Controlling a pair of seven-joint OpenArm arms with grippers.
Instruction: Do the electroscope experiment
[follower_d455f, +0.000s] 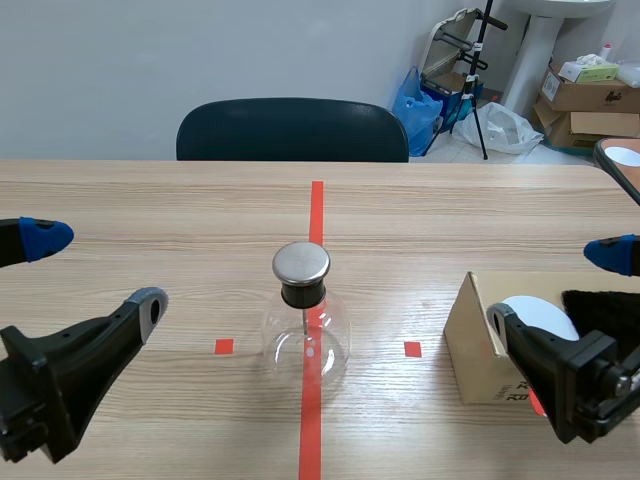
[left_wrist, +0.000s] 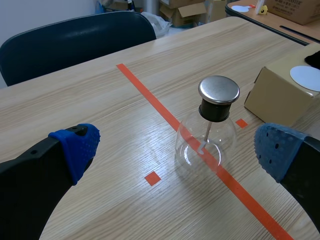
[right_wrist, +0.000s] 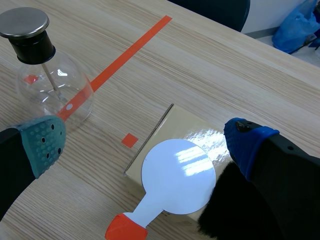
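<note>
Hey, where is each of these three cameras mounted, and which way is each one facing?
Scene view: between the arms, facing across the table toward the chair; left hand and right hand show, open, flanking the electroscope.
Left wrist view: on the left arm, looking forward and down at the electroscope; its own two fingers show.
Right wrist view: on the right arm, looking down onto the cardboard box and white paddle; its own fingers show.
Shared: all three show the electroscope and the box.

Plain grey wall (follower_d455f: 150, 50) behind a dark chair (follower_d455f: 292, 130), cardboard boxes (follower_d455f: 585, 98) in the corner (blue bag (follower_d455f: 412, 102) too), wood table (follower_d455f: 150, 205).
</note>
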